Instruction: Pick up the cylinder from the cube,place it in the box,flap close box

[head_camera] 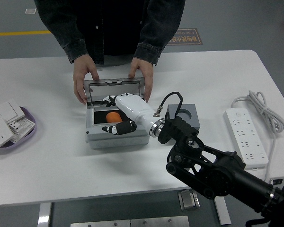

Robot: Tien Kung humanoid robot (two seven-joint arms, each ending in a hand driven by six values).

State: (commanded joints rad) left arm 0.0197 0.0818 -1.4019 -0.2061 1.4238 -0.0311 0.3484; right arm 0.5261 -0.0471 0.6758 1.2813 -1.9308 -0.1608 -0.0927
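Note:
The orange cylinder lies inside the grey box, in its dark recess. My right hand reaches over the box from the right, white-shelled with fingers spread around the cylinder and apart from it. The box's lid stands upright at the back, held by a person's two hands. The grey cube with a round hole on top sits just right of the box, partly behind my forearm. The left arm is out of view.
A white power strip with its coiled cable lies at the right. A purple tray with white switch plates sits at the left edge. The person stands close against the far table edge.

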